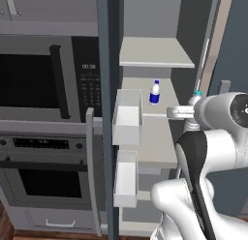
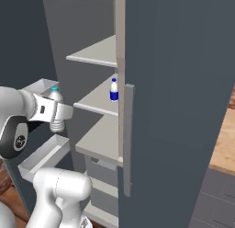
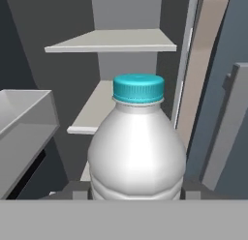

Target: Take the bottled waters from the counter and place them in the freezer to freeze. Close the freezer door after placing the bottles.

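My gripper (image 2: 57, 114) is shut on the clear ribbed bottled water with a teal cap (image 2: 55, 108), holding it upright in front of the open freezer (image 1: 160, 55). In the hand view this bottle (image 3: 138, 147) stands close up, with the pale shelves behind it. The other bottled water (image 1: 154, 93), with a dark blue label and a white top, stands upright on the middle shelf (image 2: 98, 99). The freezer door (image 1: 107, 137) is swung open to the left, and its white bins (image 1: 127, 117) face the shelves. A strip of the tan counter (image 2: 226, 144) shows at the far right.
A black-windowed microwave (image 1: 43, 82) and oven (image 1: 48, 181) are built in left of the open door. A tall slate panel with a vertical handle (image 2: 128, 139) stands closed right of the shelves. The door bin (image 3: 24, 123) sits close on the bottle's left.
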### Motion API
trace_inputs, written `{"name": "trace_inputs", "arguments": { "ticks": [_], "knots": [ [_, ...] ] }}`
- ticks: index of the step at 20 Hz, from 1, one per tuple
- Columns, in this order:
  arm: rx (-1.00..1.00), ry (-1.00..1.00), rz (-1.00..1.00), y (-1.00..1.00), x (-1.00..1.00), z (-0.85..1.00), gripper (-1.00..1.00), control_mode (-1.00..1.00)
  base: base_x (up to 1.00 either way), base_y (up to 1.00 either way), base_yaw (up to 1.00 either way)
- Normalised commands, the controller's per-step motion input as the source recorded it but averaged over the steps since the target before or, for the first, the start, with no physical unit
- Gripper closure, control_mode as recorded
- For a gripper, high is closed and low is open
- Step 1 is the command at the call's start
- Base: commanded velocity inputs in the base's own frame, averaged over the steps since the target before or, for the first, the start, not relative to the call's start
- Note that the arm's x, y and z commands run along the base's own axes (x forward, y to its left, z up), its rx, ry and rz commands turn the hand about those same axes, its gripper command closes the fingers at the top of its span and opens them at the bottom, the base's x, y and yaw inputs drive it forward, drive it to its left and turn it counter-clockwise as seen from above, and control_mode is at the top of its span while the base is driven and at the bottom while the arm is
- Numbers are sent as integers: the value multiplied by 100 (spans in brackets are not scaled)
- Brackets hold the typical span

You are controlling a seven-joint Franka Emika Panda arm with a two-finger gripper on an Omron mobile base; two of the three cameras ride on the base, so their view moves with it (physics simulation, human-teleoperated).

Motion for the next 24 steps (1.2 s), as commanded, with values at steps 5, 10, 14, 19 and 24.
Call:
{"name": "trace_inputs", "arguments": {
  "ticks": [5, 10, 14, 19, 24],
  "knots": [
    [0, 0, 0, 0, 0, 0, 100, 100, 22, 6, 0],
    [0, 0, 0, 0, 0, 0, 100, 100, 8, 1, 0],
    [0, 0, 0, 0, 0, 0, 100, 100, 5, 0, 0],
    [0, -2, 0, 0, 7, 0, 100, -100, 4, 0, 0],
    [-5, -24, 2, 2, 18, 11, 100, -100, 0, 0, 0]
  ]
}}
